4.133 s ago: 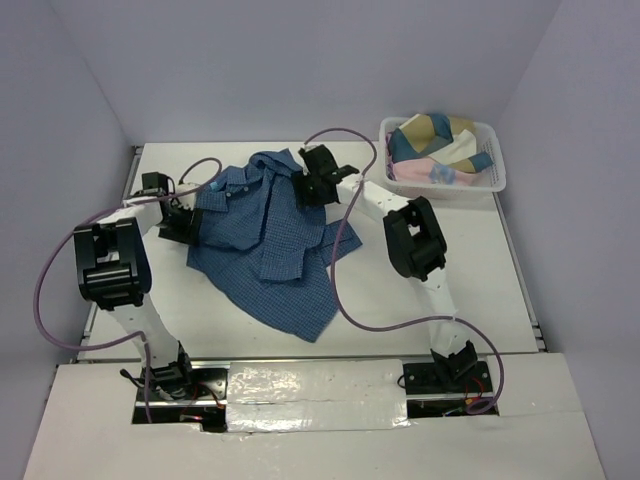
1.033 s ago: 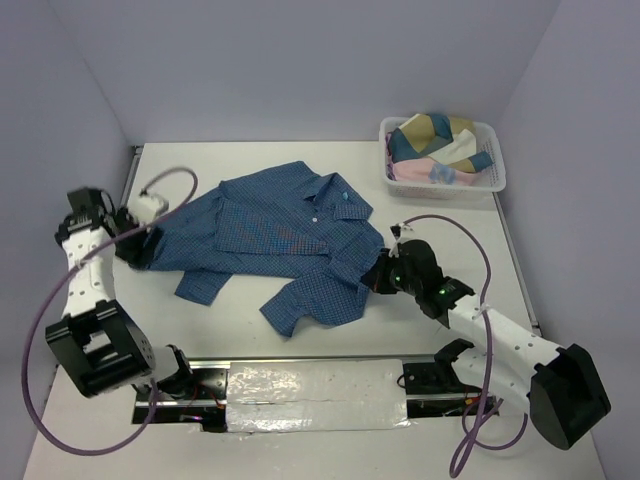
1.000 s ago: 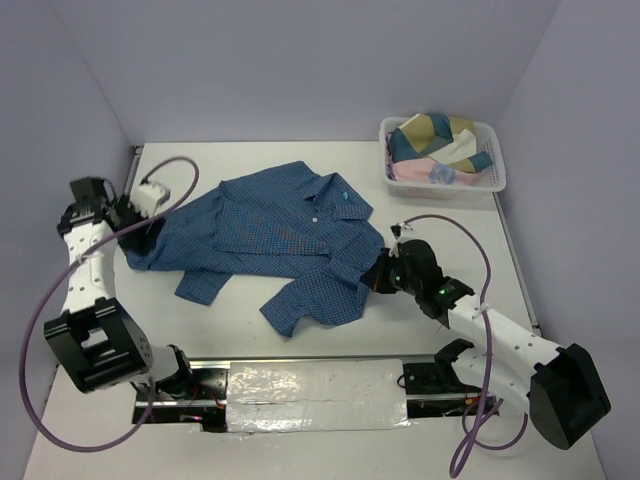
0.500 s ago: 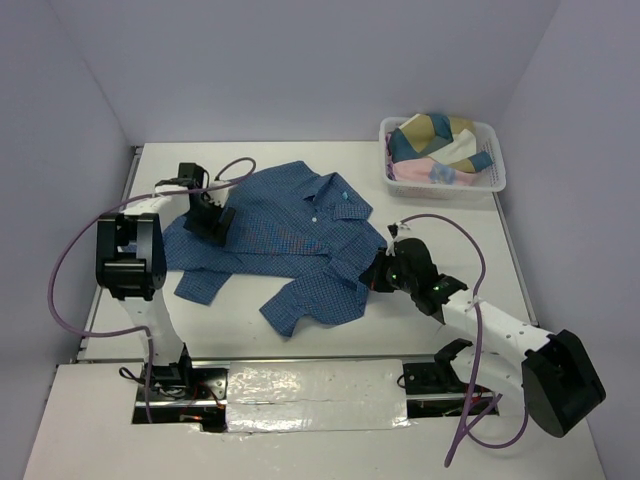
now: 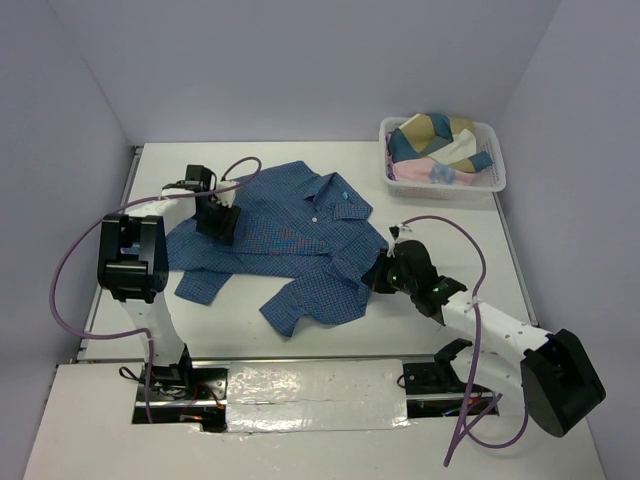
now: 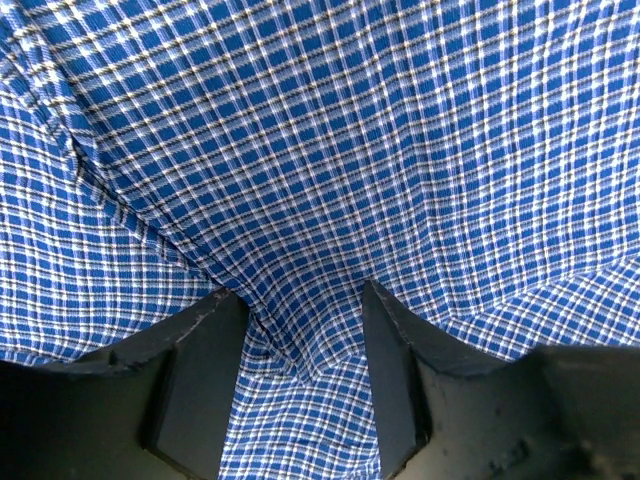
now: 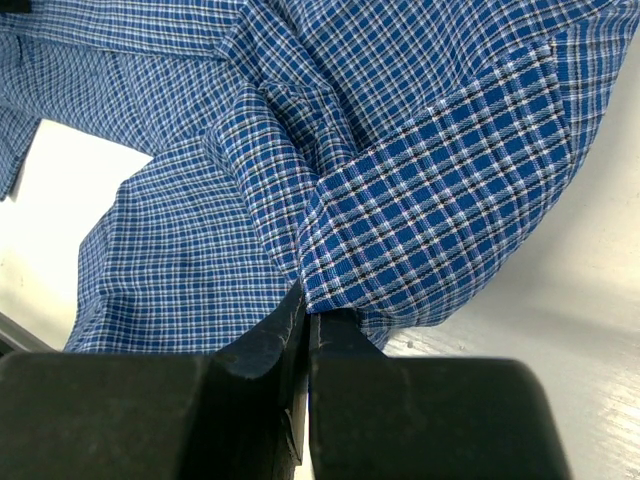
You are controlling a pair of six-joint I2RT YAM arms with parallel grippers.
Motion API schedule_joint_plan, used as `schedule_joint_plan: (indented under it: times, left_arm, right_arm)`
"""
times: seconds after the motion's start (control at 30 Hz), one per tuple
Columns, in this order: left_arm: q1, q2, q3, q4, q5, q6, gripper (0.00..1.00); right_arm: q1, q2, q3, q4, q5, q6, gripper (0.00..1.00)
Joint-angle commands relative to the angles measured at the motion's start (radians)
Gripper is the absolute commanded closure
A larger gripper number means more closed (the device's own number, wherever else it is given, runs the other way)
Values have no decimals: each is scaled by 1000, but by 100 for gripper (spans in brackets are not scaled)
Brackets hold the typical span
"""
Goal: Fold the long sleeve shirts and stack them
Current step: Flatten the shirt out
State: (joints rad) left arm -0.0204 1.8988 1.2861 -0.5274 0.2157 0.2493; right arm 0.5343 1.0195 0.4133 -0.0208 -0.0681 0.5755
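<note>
One blue fine-checked long sleeve shirt [image 5: 290, 225] lies spread across the middle of the table, collar toward the back. My left gripper [image 5: 217, 220] presses down on its left part. In the left wrist view the left gripper [image 6: 300, 300] has its jaws apart, and a small ridge of the shirt [image 6: 350, 150] bulges up between them. My right gripper [image 5: 380, 275] sits at the shirt's right edge. There the right gripper [image 7: 308, 312] is shut on a folded edge of the shirt [image 7: 250, 200].
A white basket [image 5: 500, 180] at the back right holds several other bundled garments [image 5: 435, 140] in tan, teal, white and pink. Purple cables loop from both arms. White walls close in the table on the left, the back and the right.
My left arm shifted to the right over the shirt's left part, and its jaws have narrowed. The right gripper has moved across to the shirt's edge and shut on it.
</note>
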Motion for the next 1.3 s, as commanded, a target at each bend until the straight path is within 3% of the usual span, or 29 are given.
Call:
schedule_joint_plan:
  times: [0.0, 0.1, 0.2, 0.27, 0.4, 0.47, 0.57, 0.6, 0.67, 0.7, 0.73, 0.77, 0.83, 0.87, 0.9, 0.97, 1.07, 1.13, 1.27]
  left_arm:
    - [-4, -38, -19, 29, 47, -35, 40]
    - [-19, -43, -24, 43, 39, -31, 50]
    - [-19, -35, -18, 43, 28, -36, 72]
    - [-19, -38, -11, 43, 19, -41, 97]
    - [-16, -76, 16, 38, -2, -39, 100]
    - [-1, -99, 82, 15, -16, -27, 100]
    - [48, -81, 304, -54, -35, -24, 100]
    - [65, -66, 493, -84, -24, -25, 100]
    - [121, 4, 728, -173, -10, -57, 100]
    - [146, 34, 994, -195, -3, -103, 100]
    - [198, 86, 1127, -203, -1, -134, 100]
    - [224, 94, 1294, -178, -1, -166, 100]
    - [301, 0, 1267, -55, 28, -241, 100]
    - [318, -57, 1195, 136, 34, -242, 100]
    - [327, -120, 1027, 227, 30, -237, 100]
    - [327, -217, 932, 334, 43, -191, 100]
    - [329, -211, 975, 247, 115, -133, 100]
    - [329, -222, 960, 153, 155, -90, 100]
    - [338, -323, 735, 23, 215, 37, 100]
  right_arm:
    - [7, 14, 7, 39, 8, -14, 100]
    - [9, 30, 12, 36, 11, -17, 100]
    - [9, 45, 16, 38, 11, -19, 100]
    - [9, 54, 21, 38, 14, -20, 100]
    - [7, 83, 54, 47, 14, -48, 100]
    - [6, 143, 177, 29, 27, -133, 100]
    - [-23, 298, 540, -108, 60, -256, 100]
    - [-43, 339, 790, -189, 51, -308, 100]
    - [-112, 470, 1053, -246, -8, -312, 100]
    - [-132, 508, 1310, -276, -31, -301, 100]
    - [-154, 586, 1426, -283, -73, -284, 100]
    - [-187, 623, 1646, -284, -90, -246, 100]
    - [-214, 716, 1838, -286, -113, -201, 100]
    - [-220, 744, 1919, -283, -125, -183, 100]
    - [-226, 775, 2022, -259, -134, -155, 100]
    - [-226, 772, 2024, -187, -156, -138, 100]
    - [-226, 702, 1913, -111, -168, -124, 100]
    - [-224, 613, 1735, -76, -162, -121, 100]
    - [-195, 397, 1300, 40, -174, -131, 100]
